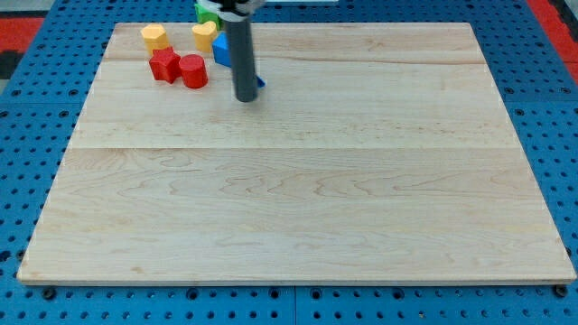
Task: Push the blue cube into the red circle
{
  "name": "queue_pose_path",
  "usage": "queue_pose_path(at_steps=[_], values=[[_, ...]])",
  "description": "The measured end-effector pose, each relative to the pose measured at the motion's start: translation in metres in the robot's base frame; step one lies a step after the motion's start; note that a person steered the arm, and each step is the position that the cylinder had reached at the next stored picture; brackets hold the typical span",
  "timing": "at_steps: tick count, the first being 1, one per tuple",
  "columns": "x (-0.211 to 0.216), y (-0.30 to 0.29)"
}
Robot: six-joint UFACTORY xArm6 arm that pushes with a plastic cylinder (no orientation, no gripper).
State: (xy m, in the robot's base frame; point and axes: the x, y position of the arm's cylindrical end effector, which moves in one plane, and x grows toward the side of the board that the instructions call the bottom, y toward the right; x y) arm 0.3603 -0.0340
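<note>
My dark rod comes down from the view's top and my tip (247,97) rests on the board at the upper left. A small blue sliver (261,84) shows just right of the rod near the tip; the rest of that blue block is hidden behind the rod. Another blue block (221,51) shows left of the rod, higher up and partly hidden, so its shape is unclear. The red circle (193,71), a short cylinder, stands left of my tip with a gap between them. A red star-like block (164,64) touches its left side.
Two yellow blocks (154,36) (204,36) sit above the red ones near the board's top edge. A green block (206,11) shows at the top edge beside the rod. The wooden board (298,208) lies on a blue pegboard.
</note>
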Motion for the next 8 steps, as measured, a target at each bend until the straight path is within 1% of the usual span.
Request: queue_pose_path(at_steps=[1, 2, 3, 4, 5, 6, 7, 8], values=[[-0.021, 0.067], [-0.08, 0.036], [-0.113, -0.007], [-0.119, -0.027], [-0.119, -0.017], [-0.12, -0.03], [-0.14, -0.03], [-0.139, -0.048]])
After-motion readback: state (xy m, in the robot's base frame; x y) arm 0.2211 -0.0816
